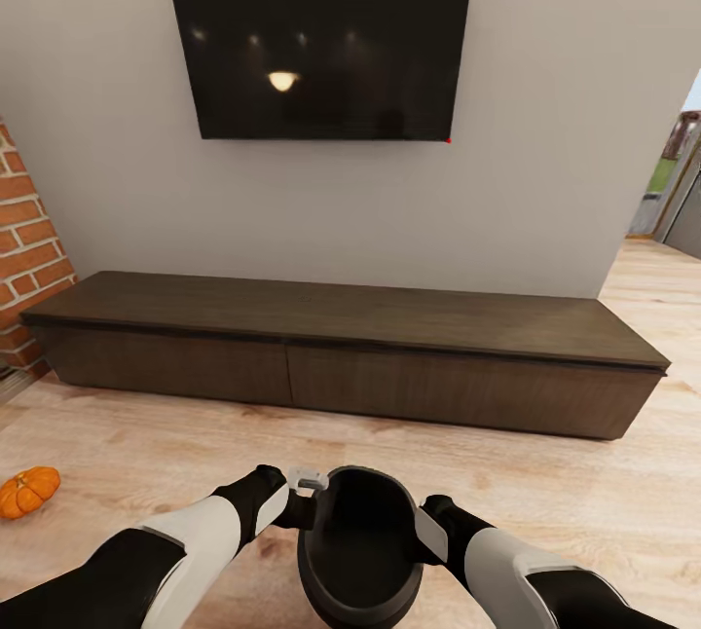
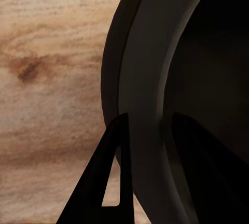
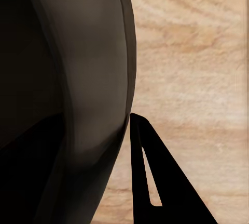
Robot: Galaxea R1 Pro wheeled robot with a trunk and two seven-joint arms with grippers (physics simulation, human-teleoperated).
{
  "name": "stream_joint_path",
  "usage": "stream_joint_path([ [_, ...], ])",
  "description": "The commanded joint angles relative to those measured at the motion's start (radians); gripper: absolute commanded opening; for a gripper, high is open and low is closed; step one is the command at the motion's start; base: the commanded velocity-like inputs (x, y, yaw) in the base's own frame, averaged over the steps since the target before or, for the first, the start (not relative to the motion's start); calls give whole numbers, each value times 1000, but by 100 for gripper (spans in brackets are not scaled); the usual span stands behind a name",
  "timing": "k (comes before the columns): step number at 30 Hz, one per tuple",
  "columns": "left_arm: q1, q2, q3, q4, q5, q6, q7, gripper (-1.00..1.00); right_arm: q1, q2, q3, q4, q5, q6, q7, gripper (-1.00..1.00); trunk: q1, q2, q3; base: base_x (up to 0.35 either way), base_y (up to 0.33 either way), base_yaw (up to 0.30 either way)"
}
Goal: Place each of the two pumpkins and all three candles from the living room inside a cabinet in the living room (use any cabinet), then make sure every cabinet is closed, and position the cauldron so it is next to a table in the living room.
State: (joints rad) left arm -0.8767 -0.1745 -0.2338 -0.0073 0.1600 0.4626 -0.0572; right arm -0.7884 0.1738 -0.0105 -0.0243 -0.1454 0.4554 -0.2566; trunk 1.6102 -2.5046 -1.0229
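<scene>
A black cauldron (image 1: 358,551) hangs low at the centre of the head view, between the two arms, above the wooden floor (image 1: 545,493). The left pincer (image 1: 304,498) sits at its left rim and the right pincer (image 1: 434,522) at its right rim, one on each side.

Far left, a brick wall (image 1: 24,240) stands beside the cabinet. Below it a pumpkin (image 1: 27,491) lies on the floor, well apart from the left arm and the cauldron. The cabinet (image 1: 341,356) runs across the room ahead, against the wall, its two flat fronts flush and closed; bare floor lies between it and the cauldron. A dark TV (image 1: 321,35) hangs on the wall above it. At far right a doorway (image 1: 677,181) opens to another space.

In the left wrist view the left pincer (image 2: 148,146) straddles the cauldron (image 2: 150,52) rim: one finger (image 2: 101,182) lies on the outer wall, the other inside the bowl, the rim clamped between them at a narrow gap. In the right wrist view the right pincer (image 3: 101,146) does the same on the cauldron (image 3: 88,52): one finger (image 3: 142,182) is outside against the wall, the other is a dark shape inside the bowl, and the rim is pinched between.
</scene>
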Motion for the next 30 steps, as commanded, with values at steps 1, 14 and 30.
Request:
stream_joint_path([
  [1, -1, 0, -38, -2, -13, 2, 2, -100, 0, 1, 7, -1, -36, 0, -5, -100, 0, 0, -1, 0, 0, 0],
  [14, -1, 0, -38, -2, -13, 2, 2, -100, 0, 1, 7, 0, -37, -3, 3, -100, -5, 2, 38, 0, 0, 0],
  [30, -1, 0, -38, -2, -11, 3, 2, -100, 0, 1, 6, 0, -37, -9, 4, -100, -6, 2, 46, -13, 0, 0],
])
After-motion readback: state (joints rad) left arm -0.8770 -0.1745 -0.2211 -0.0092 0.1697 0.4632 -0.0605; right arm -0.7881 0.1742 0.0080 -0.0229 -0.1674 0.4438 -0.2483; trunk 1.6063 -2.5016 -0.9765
